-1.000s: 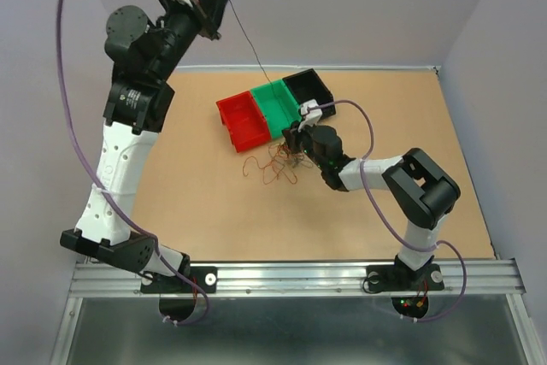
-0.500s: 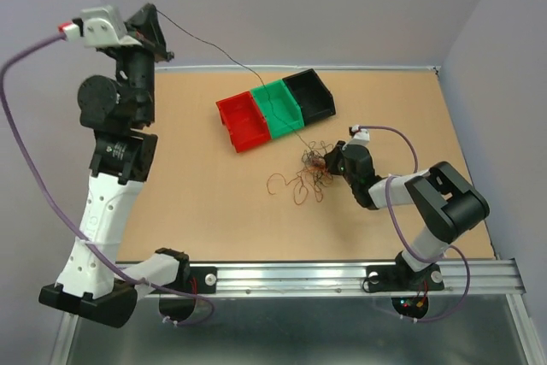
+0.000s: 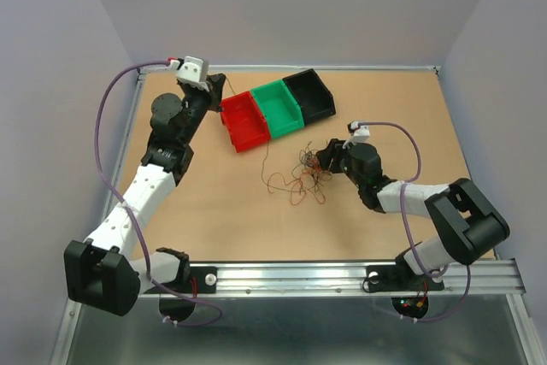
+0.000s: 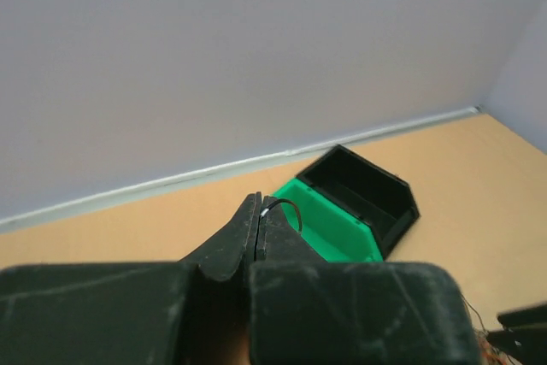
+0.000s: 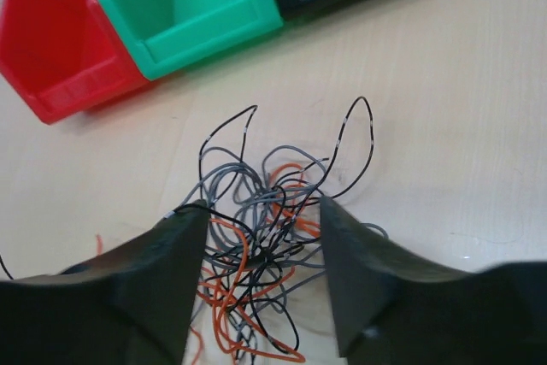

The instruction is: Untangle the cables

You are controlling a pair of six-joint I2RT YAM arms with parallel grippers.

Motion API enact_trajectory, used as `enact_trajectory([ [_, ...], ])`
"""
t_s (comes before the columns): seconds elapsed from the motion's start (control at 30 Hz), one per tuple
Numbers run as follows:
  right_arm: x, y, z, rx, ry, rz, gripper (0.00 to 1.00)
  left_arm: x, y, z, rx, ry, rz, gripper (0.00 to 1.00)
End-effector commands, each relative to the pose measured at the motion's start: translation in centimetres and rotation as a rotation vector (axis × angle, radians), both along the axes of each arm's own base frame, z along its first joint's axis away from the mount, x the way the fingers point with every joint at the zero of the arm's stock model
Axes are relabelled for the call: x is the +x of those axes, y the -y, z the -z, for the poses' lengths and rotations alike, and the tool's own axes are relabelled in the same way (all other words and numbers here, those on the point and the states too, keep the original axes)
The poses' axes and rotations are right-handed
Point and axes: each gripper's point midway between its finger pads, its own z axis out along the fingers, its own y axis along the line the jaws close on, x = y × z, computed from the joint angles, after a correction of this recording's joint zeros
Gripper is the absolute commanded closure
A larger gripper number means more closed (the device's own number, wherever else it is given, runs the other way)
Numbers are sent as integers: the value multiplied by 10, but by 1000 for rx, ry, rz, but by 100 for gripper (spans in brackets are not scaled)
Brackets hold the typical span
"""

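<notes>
Tan tabletop (image 3: 214, 211) under plain lilac walls (image 3: 299, 6). Nearest, right gripper (image 5: 263, 209) with jaws apart astride the cables (image 5: 272, 256), knotted mid-table. Farther, left gripper (image 4: 259, 208) clamped on one black strand (image 4: 289, 205) beside the red bin (image 3: 244, 121). Risk: snagged strand dragging the whole knot along on pulling.
</notes>
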Motion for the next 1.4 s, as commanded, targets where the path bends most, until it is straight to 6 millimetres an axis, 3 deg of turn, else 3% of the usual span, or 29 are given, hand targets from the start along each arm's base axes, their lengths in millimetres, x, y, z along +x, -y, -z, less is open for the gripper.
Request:
enact_trajectory([
  [0.0, -11, -6, -20, -1, 69, -66, 36, -14, 66, -3, 125, 81, 373, 100],
  [0.07, -12, -6, -27, -5, 91, -74, 35, -10, 85, 20, 191, 27, 432, 100],
  [0.13, -12, -4, -34, -8, 117, -70, 38, -9, 91, 26, 211, 8, 447, 100],
  [0.5, -12, -13, -47, 7, 150, -120, 35, -35, 101, 21, 238, 46, 495, 100],
  [0.67, -32, -9, -52, 51, 122, -132, 30, -30, 98, 21, 235, 39, 459, 100],
  [0.87, -60, -23, -39, 11, 32, -232, 26, -28, 98, 22, 237, 33, 451, 100],
  [0.93, -60, -26, -36, -2, 2, -232, 28, -27, 98, 23, 237, 31, 449, 100],
  [1.03, -58, -24, -14, -64, -78, -198, 31, -28, 97, 21, 237, 36, 445, 100],
  [1.1, -54, -27, -7, -96, -108, -178, 37, -28, 97, 22, 237, 32, 445, 100],
  [1.2, -48, -30, -6, -109, -113, -171, 74, -28, 95, 20, 237, 37, 439, 100],
  [1.23, -44, -33, -12, -108, -97, -172, 94, -29, 96, 20, 237, 37, 440, 100],
  [1.27, -37, -40, -31, -94, -58, -179, 99, -28, 95, 20, 236, 38, 435, 100],
  [1.33, -30, -49, -58, -107, -26, -209, 99, -28, 94, 19, 235, 40, 430, 100],
  [1.37, -11, -65, -123, -70, 74, -216, 99, -28, 93, 17, 234, 44, 422, 100],
])
